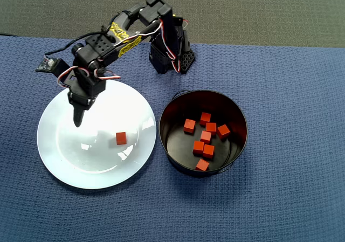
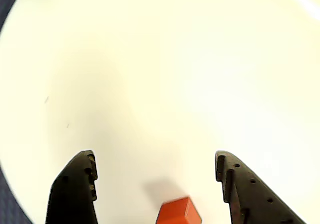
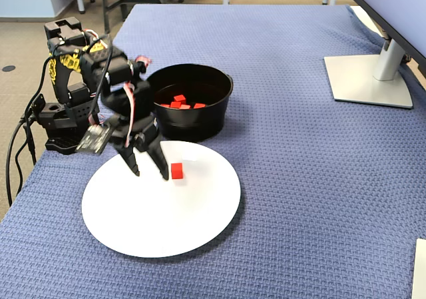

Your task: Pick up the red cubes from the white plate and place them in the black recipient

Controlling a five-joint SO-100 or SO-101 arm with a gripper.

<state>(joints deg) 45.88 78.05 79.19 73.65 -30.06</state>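
Wide-open and empty, the gripper (image 2: 156, 181) hovers over the white plate (image 2: 165, 74) (last red cube (image 2: 178, 212) sits just short of its fingertips).

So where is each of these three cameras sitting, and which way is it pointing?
Overhead view: hangs above the table looking straight down; shows the whole arm, the white plate and the black pot holding eight red cubes.
Wrist view: rides on the arm, looking down at the plate; only the open pincer shows, with the lone red cube between its fingers.
Fixed view: stands at the table's side, angled down; shows the arm, the pincer over the plate, and a monitor stand.
All three share the plate and its lone cube.
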